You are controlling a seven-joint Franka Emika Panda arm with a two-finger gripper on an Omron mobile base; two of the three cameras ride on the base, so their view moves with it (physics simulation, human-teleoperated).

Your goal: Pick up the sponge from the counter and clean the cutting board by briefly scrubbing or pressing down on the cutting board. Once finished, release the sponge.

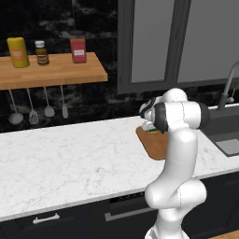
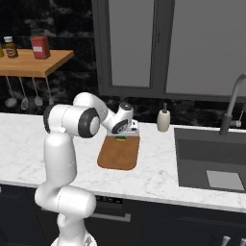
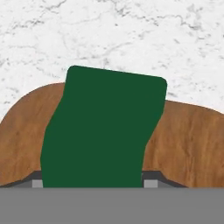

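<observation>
Even, soft, shadowless rendered light

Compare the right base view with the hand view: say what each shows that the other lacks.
Right base view alone: the sink, faucet, soap bottle, the wall shelf and the arm reaching to the far end of the cutting board. Hand view alone: the sponge, its dark green face seen close, between the finger tips. Both: board, sponge and white counter.

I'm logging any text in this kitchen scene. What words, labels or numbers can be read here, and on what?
No text can be read.
Yellow canister on the shelf: its label is a blur.
Brown bottle: label too small to read.
Red box: pale label patch, no letters legible.
Sponge, cutting board, soap bottle: no markings.
</observation>
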